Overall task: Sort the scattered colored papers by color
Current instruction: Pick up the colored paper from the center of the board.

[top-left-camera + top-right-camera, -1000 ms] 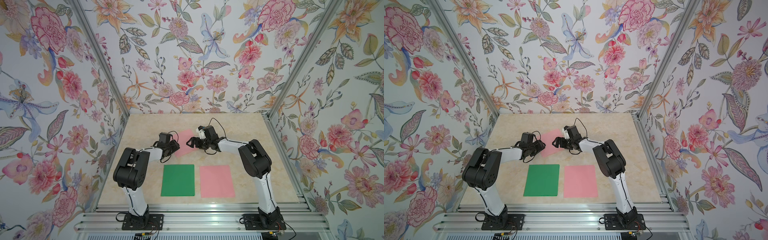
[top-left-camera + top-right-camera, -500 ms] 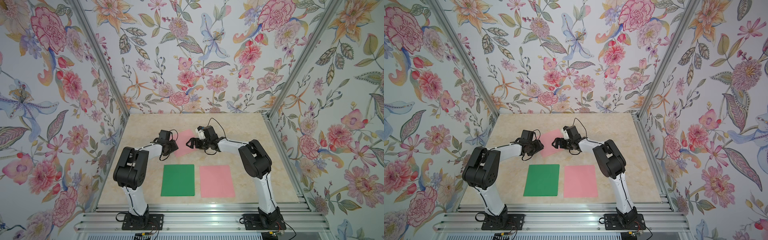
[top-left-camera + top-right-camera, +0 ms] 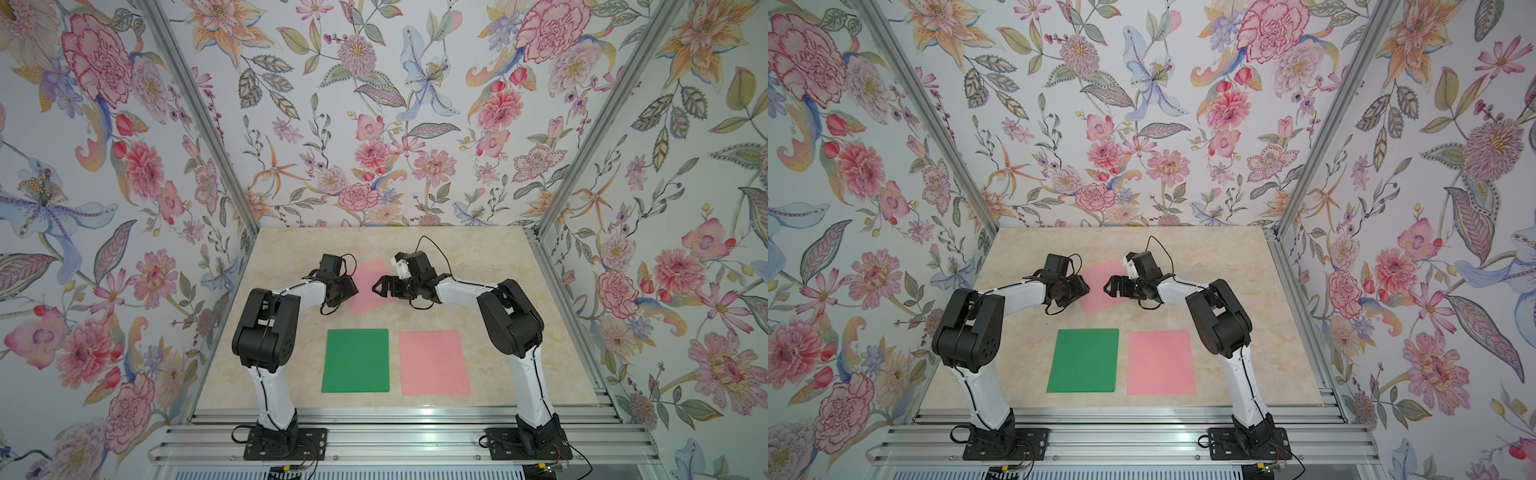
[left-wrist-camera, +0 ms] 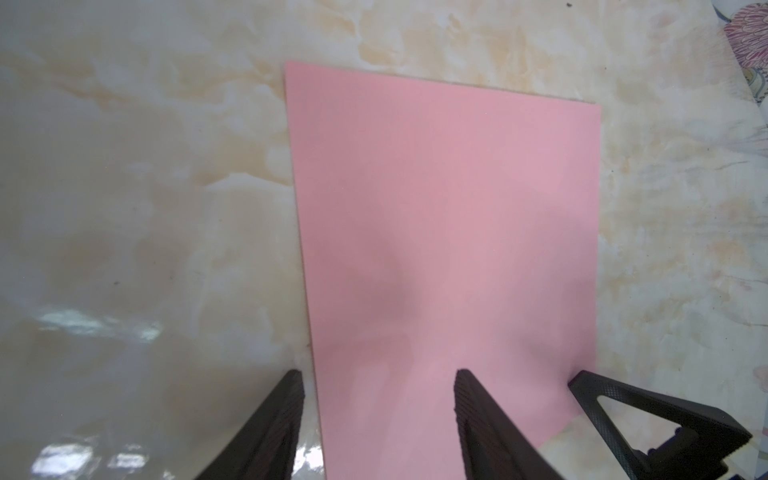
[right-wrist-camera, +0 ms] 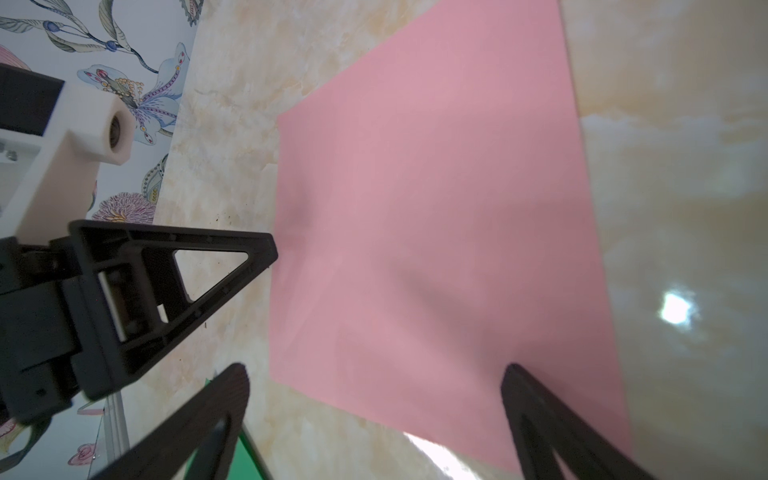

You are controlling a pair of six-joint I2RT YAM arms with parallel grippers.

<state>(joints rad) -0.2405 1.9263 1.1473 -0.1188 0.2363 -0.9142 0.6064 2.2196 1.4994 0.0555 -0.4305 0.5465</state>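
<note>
At the bench's (image 3: pixel 478 257) front edge, a green paper (image 3: pixel 355 360) and a pink paper (image 3: pixel 434 362) lie side by side. Mid-bench, a skewed pink sheet (image 3: pixel 370 286) lies flat between the left gripper (image 3: pixel 353 289) and the right gripper (image 3: pixel 377 286), both released and empty. Next, likely: pinch its thin edge and stack it on the pink paper.

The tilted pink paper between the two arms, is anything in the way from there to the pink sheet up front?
Nothing visible. Only bare tabletop lies between the tilted pink paper and the front pink sheet; the green sheet sits beside that sheet, off the path.

Bright light, tabletop (image 5: pixel 675 309) glare, soft shadows
</note>
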